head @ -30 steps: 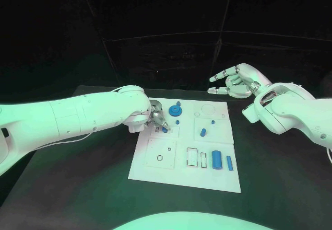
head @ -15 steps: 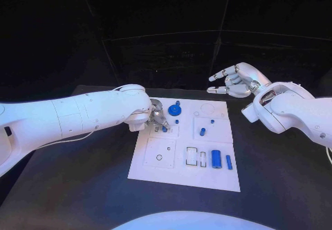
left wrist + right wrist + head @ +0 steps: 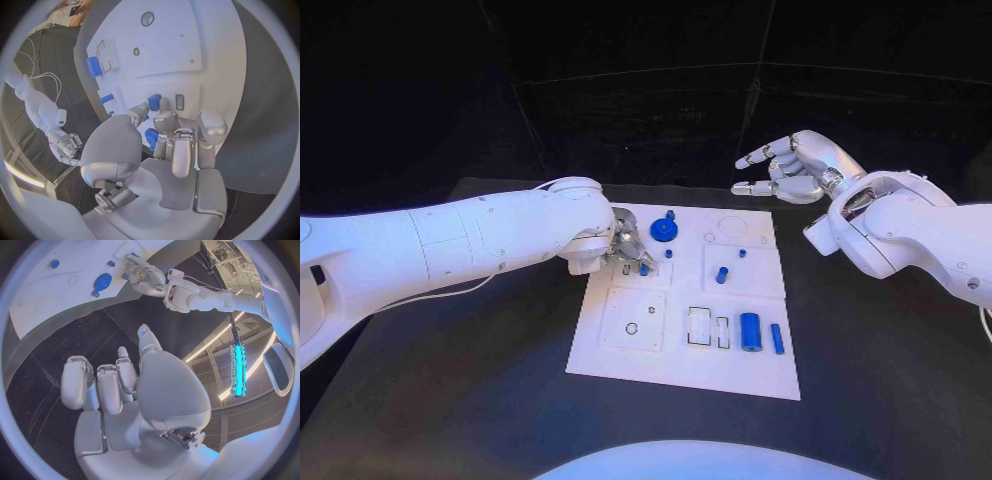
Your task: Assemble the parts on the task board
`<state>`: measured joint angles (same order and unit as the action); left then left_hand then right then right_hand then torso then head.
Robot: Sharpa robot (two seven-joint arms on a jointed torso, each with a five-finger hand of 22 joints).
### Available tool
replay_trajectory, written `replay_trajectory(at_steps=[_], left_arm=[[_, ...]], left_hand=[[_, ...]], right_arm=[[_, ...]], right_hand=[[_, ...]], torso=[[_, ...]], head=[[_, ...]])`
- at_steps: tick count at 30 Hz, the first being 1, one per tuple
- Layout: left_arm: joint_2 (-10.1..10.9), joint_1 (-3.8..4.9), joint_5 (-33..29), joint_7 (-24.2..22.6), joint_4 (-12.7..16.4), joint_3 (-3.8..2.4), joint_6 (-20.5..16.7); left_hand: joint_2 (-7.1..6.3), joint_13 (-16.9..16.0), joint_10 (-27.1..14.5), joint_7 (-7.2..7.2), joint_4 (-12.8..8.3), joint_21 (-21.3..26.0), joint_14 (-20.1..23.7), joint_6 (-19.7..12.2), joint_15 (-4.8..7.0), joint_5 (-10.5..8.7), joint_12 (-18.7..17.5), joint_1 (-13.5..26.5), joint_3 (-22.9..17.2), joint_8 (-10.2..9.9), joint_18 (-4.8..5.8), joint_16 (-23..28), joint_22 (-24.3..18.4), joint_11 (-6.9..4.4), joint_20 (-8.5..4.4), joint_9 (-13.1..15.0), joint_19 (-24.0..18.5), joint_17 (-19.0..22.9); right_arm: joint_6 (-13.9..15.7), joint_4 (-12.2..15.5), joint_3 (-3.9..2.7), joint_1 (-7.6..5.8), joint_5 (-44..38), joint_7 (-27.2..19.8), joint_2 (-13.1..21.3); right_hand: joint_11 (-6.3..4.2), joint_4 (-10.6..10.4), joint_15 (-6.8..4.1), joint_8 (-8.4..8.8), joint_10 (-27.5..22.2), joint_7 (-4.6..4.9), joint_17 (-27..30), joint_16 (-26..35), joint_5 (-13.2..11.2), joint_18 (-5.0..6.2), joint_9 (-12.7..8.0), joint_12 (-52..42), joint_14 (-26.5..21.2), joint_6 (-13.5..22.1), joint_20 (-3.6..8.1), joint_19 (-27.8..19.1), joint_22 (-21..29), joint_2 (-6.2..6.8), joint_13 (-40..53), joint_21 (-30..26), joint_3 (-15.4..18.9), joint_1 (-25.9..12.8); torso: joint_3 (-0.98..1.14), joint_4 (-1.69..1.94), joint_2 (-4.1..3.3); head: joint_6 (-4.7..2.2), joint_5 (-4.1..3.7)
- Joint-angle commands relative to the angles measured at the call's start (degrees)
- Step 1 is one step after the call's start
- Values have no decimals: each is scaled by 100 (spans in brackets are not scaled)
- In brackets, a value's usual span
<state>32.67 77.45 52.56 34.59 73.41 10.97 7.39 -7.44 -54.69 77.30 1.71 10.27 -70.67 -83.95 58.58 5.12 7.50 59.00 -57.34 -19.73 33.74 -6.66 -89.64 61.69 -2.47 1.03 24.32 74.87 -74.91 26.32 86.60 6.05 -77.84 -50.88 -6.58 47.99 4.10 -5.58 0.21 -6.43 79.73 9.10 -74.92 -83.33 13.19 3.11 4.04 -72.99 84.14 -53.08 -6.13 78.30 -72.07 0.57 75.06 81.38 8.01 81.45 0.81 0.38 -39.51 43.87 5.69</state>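
Note:
The white task board lies in the middle of the black table. My left hand is low over its far left corner and pinches a small blue part between thumb and a finger, a little above the board's surface. A round blue gear-like part stands just beside that hand. My right hand is raised behind the board's far right corner, fingers spread, holding nothing. In the right wrist view the right hand is empty above the dark table, with the board and the left hand beyond it.
Loose blue pieces lie on the board: a short peg, a tiny one, a thick cylinder and a slim bar. Rectangular slots and a small hole sit in the near half.

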Motion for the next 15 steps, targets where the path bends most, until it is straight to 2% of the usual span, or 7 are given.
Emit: replay_trajectory(at_steps=[1,3,8,12,15], left_arm=[[14,4,-69,2,6,-1,-172],[30,4,-98,-13,25,-2,-219],[113,4,-157,-48,134,-5,-305],[218,18,-249,-92,265,-15,-405],[303,54,-406,-135,362,-34,-523]], left_hand=[[8,-15,9,-11,130,-14,-605,45,29,-320,34,51,269,-41,51,-36,4,16,6,-17,41,-1509],[-1,-43,19,-12,233,-14,-605,52,33,-445,60,59,457,-44,50,-36,14,11,2,-24,47,-1509],[2,-93,34,-28,516,-12,-605,72,44,-474,104,16,917,-37,51,-36,40,-6,-18,-31,61,-1509],[9,-98,33,-34,594,2,-605,71,55,-480,106,-13,1049,-36,50,-36,30,-4,-21,-33,55,-1509],[7,110,-84,-9,630,99,-605,-13,46,-479,-88,-53,1198,-63,24,-36,-96,15,-22,-40,-12,-1509]], right_arm=[[86,15,-4,-13,-15,-76,7],[87,12,-4,-13,-15,-81,8],[88,-3,-4,-13,-15,-89,6],[79,-35,-5,-13,-14,-105,0],[75,-79,-5,-13,-12,-117,-7]], right_hand=[[3,6,-37,-6,-43,5,-182,40,-25,99,-7,36,285,51,-3,-41,22,20,67,-34,43,33],[3,9,-36,-5,-48,5,-176,44,-26,101,-7,42,283,53,-3,-48,32,25,62,-40,50,34],[5,11,-35,-4,-67,7,-146,62,-27,109,-8,71,276,58,-4,-71,67,36,38,-59,71,30],[8,-4,-33,-4,-83,9,-120,82,-24,113,-8,91,268,69,-6,-85,88,39,19,-75,117,-1],[9,-10,-32,-5,-84,10,-118,86,-24,114,-8,91,268,73,-7,-88,94,49,17,-81,147,-19]], torso=[[-5,1,1],[-6,3,2],[-5,7,2],[-5,6,10],[-8,4,7]], head=[[2,-9],[2,-16],[-5,-18],[-9,-23],[-43,-42]])
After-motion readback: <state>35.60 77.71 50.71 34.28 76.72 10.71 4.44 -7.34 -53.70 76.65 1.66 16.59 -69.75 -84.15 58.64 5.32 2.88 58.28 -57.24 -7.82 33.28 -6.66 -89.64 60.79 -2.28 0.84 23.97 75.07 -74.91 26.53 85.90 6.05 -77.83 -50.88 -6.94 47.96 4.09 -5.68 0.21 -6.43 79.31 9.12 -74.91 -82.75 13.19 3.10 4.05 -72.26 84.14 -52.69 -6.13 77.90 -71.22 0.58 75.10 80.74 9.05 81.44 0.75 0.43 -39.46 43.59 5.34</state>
